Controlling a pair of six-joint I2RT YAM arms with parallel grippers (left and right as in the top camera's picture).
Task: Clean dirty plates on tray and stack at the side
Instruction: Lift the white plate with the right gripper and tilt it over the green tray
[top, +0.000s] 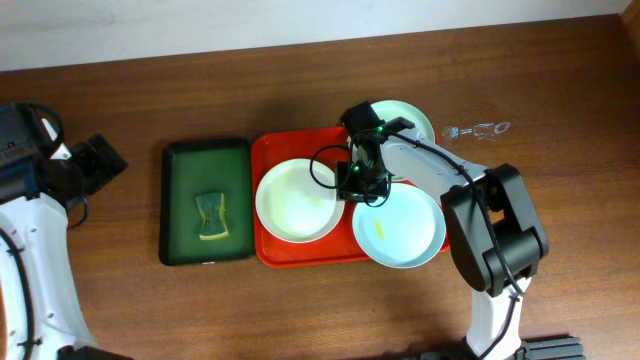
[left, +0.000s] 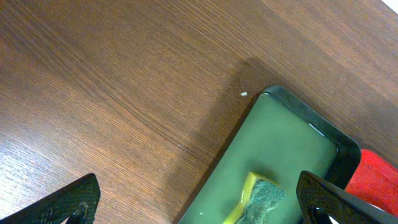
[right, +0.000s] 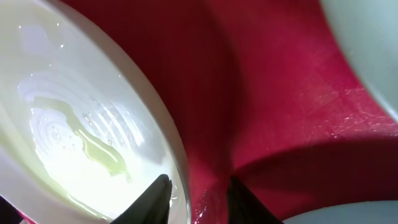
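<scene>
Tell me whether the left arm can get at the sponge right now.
Probably yes: the left gripper hangs open near the green tray, the sponge lies uncovered in it, and the right arm is over the red tray.

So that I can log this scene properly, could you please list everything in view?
tray: one, red-orange, table centre
white plate: one, white, left part of the tray
near mint plate: one, pale green, overhanging the tray's near right corner
far mint plate: one, pale green, far right corner, partly under the arm
green tray: one, dark green, left of the red one
sponge: one, green and yellow, in the green tray
clear object: one, transparent, unidentifiable, far right
table: one, brown wood
left end effector: black, open, beside the green tray
right end effector: black, closing, straddling the white plate's rim
</scene>
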